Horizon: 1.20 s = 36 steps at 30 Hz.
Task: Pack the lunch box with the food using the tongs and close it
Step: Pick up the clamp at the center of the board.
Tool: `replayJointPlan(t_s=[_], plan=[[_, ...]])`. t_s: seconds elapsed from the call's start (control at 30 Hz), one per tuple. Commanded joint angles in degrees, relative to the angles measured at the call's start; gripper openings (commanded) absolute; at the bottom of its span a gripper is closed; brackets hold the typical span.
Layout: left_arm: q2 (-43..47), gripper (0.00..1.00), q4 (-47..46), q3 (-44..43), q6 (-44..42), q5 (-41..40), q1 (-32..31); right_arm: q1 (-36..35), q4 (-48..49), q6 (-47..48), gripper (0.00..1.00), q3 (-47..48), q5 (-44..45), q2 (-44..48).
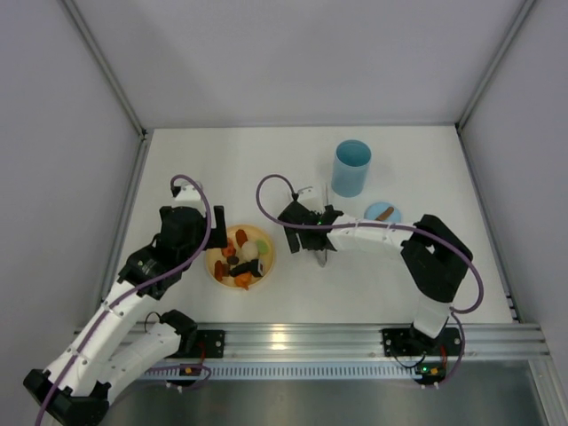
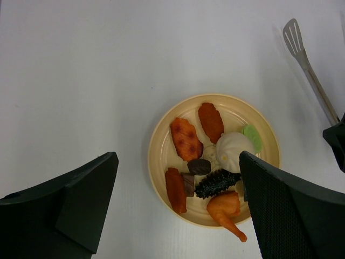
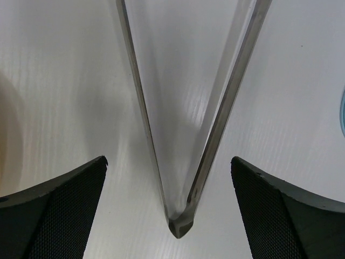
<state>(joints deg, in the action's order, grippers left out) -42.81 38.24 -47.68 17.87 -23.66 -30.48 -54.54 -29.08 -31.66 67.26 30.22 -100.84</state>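
the white table [image 1: 222, 160] fills the overhead view, with grey panels on the left, top and right and a metal rail along the bottom edge. open surface lies across the upper left and down both side edges.

the yellow plate [image 2: 156, 156] sits left of centre, well clear of every edge. the left gripper [image 2: 178, 172] hangs over it with its fingers spread wide, one at each lower corner of the left wrist view, gripping nothing.

the lunch box [image 1: 351, 169] stands upright in the upper middle of the overhead view, mouth open, well apart from the plate.

the tongs [image 3: 179, 224] lie flat on the table between the plate and the lunch box. seen from overhead, their long axis runs almost straight up and down the frame, with the joined end toward the bottom and the two tips toward the top, just beside the lunch box. in the right wrist view the v opens upward from the bottom centre. the right gripper [image 3: 168, 162] straddles the joined end with its fingers wide, leaving a gap to each arm, and holds nothing.

the lid [image 1: 382, 213] lies flat to the right of the tongs and below the lunch box, handle up.

the food [image 2: 207, 162] is clustered on the plate: orange, brown, black, white and green pieces, most of them touching.
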Motion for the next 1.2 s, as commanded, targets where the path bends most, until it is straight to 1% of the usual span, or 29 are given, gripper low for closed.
replayJointPlan(t_s=[0.0,0.1,0.2,0.3,0.43,0.77,0.83,0.97,1.03,1.07,1.13,1.17], plan=[[-0.3,0.99,-0.4,-1.0,0.3,-0.8,-0.2,2.1,-0.3,-2.0,0.96,2.4,1.3,-1.8],[-0.3,0.99,-0.4,-1.1,0.3,-0.8,-0.2,4.3,0.4,-2.5,0.96,2.0,-0.8,-2.5],[-0.4,0.99,-0.4,-1.0,0.2,-0.8,-0.2,6.0,3.3,-1.8,0.96,0.3,-3.7,-2.1],[-0.4,0.99,-0.4,-1.0,0.3,-0.8,-0.2,7.3,6.0,-0.4,0.96,-0.1,-8.2,-2.8],[-0.5,0.99,-0.4,-1.0,0.3,-0.9,-0.1,8.4,7.8,0.5,0.95,-0.4,-12.1,-4.3],[-1.0,0.99,-0.1,-1.1,0.4,-1.2,-0.1,9.2,9.9,-0.6,0.90,-3.5,-13.5,-5.5],[-1.0,0.99,0.0,-1.1,0.4,-1.3,-0.1,9.3,10.8,-0.5,0.88,-4.4,-14.0,-5.4],[-1.7,0.99,1.4,-2.1,0.9,-1.3,-0.2,9.1,11.1,-0.2,0.77,-5.4,-14.1,-5.7],[-1.8,0.99,2.3,-3.0,1.2,-1.5,-0.1,9.2,11.2,0.0,0.75,-6.0,-14.0,-5.7],[-1.8,0.99,3.1,-3.4,1.5,-1.8,-0.2,9.2,11.2,0.2,0.71,-6.1,-13.8,-5.7],[-1.9,0.99,5.0,-5.3,2.8,-2.1,-0.2,9.2,11.2,0.8,0.68,-6.4,-13.2,-5.3],[-1.8,0.99,6.5,-5.9,4.3,-1.4,-0.2,9.2,11.2,1.2,0.64,-6.5,-12.9,-4.9]])
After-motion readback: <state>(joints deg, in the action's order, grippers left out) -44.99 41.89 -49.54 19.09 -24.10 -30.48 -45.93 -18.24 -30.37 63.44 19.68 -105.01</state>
